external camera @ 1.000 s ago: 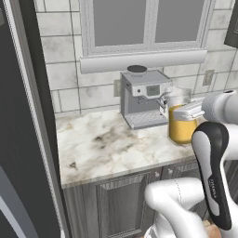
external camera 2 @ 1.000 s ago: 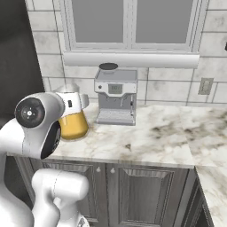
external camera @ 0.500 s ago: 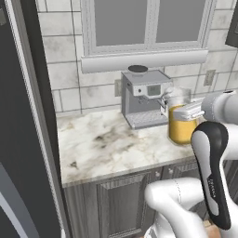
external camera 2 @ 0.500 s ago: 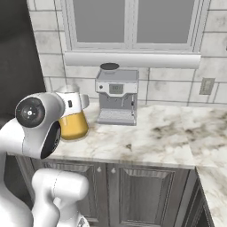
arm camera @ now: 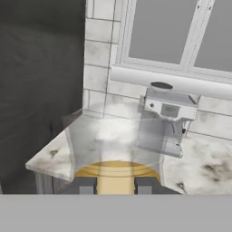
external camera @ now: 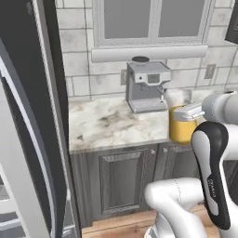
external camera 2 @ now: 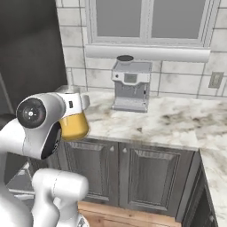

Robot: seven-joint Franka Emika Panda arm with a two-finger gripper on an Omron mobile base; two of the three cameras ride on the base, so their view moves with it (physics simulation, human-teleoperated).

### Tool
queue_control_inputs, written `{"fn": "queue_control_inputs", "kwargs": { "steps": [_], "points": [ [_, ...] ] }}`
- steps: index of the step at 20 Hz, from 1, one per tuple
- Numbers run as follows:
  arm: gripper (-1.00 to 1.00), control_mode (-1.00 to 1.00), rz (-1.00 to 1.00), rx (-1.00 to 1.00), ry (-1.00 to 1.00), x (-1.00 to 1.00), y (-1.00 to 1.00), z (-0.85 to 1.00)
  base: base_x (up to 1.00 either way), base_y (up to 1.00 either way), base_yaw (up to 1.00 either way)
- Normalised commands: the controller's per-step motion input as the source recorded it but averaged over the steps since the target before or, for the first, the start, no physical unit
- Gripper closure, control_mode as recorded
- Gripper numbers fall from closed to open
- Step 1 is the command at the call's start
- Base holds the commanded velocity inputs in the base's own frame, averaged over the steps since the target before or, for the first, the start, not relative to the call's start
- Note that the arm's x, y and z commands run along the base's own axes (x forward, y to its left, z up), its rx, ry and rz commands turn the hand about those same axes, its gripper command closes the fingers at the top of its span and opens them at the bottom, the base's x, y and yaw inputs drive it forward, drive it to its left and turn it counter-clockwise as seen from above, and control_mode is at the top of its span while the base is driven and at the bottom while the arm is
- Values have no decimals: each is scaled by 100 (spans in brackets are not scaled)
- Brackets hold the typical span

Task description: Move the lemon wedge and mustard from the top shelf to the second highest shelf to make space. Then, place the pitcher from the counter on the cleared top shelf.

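My gripper (arm camera: 115, 186) is shut on the pitcher (arm camera: 115, 149), a clear jug with orange liquid in its lower part. The two dark fingertips (arm camera: 86, 185) clamp its handle. In the left base view the pitcher (external camera: 182, 124) hangs under the white hand (external camera: 188, 111) at the front edge of the counter (external camera: 107, 125). From the right base view the pitcher (external camera 2: 74, 125) sits beside my arm's big joint, in front of the counter (external camera 2: 177, 124) edge. The lemon wedge, mustard, top shelf and second highest shelf are out of view.
A grey coffee machine (external camera: 146, 86) stands at the back of the counter under the window, also seen as the coffee machine (external camera 2: 130, 86). The dark fridge body (external camera: 28, 93) and its open door fill the left side. Dark grey cabinet fronts (external camera 2: 142, 177) run below the slab.
The whole picture has shifted, so the base has moved; the fridge side takes more of the left. The pitcher stays clamped in the gripper.
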Motion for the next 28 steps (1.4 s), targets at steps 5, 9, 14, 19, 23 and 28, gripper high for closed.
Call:
{"fn": "queue_control_inputs", "kwargs": {
  "steps": [5,9,14,19,23,28],
  "points": [
    [100,100,0,0,0,0,0,0,-86,-6,29],
    [100,100,0,0,0,0,0,0,-63,0,40],
    [100,100,0,0,0,0,0,0,-38,0,49],
    [100,100,0,0,0,0,0,0,-4,1,58],
    [100,100,0,0,0,0,0,0,2,16,60],
    [100,100,0,0,0,0,0,0,12,32,57]
  ]
}}
